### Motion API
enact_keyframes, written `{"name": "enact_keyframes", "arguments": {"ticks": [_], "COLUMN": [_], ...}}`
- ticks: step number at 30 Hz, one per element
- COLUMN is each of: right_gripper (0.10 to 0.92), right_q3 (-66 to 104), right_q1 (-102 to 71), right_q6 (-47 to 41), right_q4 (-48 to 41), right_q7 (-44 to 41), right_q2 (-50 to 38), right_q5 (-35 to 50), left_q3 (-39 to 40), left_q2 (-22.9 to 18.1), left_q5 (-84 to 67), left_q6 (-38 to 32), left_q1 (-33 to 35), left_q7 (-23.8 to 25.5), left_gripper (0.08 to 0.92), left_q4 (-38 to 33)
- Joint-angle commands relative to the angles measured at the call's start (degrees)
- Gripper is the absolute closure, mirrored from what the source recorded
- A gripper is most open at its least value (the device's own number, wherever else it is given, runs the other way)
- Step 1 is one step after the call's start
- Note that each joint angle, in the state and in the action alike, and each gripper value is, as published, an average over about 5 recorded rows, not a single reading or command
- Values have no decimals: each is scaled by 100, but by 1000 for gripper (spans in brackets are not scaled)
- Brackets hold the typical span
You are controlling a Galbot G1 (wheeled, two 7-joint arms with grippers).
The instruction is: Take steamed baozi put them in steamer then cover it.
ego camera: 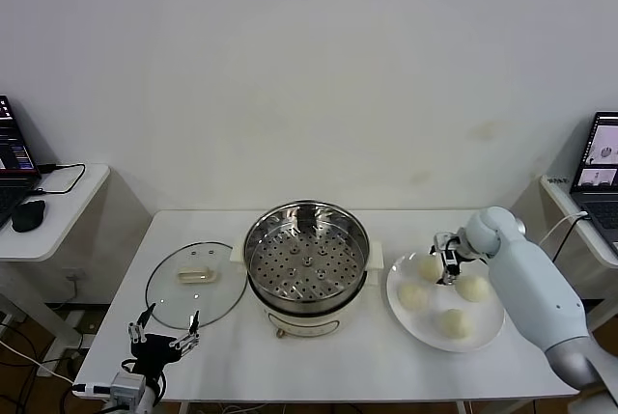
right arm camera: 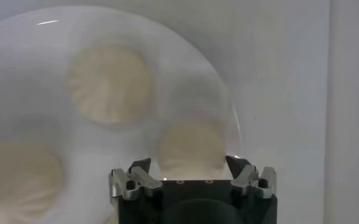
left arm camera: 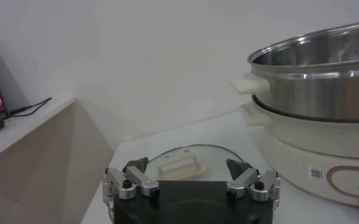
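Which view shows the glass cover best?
The head view: the whole cover lies flat on the table left of the steamer. The left wrist view catches only its handle and part of its rim; the right wrist view shows none.

table [ego camera: 328, 361] | on it: cover [ego camera: 196, 284], steamer [ego camera: 307, 264], plate [ego camera: 483, 335]

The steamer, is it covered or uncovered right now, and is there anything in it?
Uncovered and empty. The steamer shows its bare perforated tray, and the cover lies flat on the table to its left.

Right end effector [ego camera: 446, 267] lowered, fingers either side, left end effector [ego camera: 165, 329] parked raised, fingers spread
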Motion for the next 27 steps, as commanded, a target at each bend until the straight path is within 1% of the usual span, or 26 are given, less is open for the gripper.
{"name": "enact_keyframes", "arguments": {"ticks": [1,4,9,15,19,22,24,27], "right_gripper": [336,366,384,389,389,388,385,383], "right_q3": [-2,-2,4,-111,-535,-1194,-1750,-2420], "right_q1": [13,22,36,299,866,1538,2213,3216], "right_q6": [-36,-65,-115,-257,-401,-507,-552,-483], "right_q4": [-26,-16,71,523,870,1013,1006,784], "right_q7": [34,9,-104,-400,-625,-767,-892,-1086], "right_q2": [1,-30,-99,-406,-724,-920,-948,-766], "right_q5": [29,75,236,802,1495,2263,2820,3469], "left_q3": [-3,-9,2,10,17,21,23,21], "left_q2": [2,13,8,16,31,43,50,61], "left_q5": [-1,-6,-10,-16,-24,-29,-28,-27], "left_q6": [0,0,-4,-5,-5,1,15,45], "left_q1": [-1,-6,-13,-22,-23,-31,-38,-49], "left_q7": [-1,-5,-20,-29,-47,-64,-78,-103], "left_gripper": [177,177,177,177,177,177,177,177], "left_q4": [1,13,35,39,34,25,16,3]}}
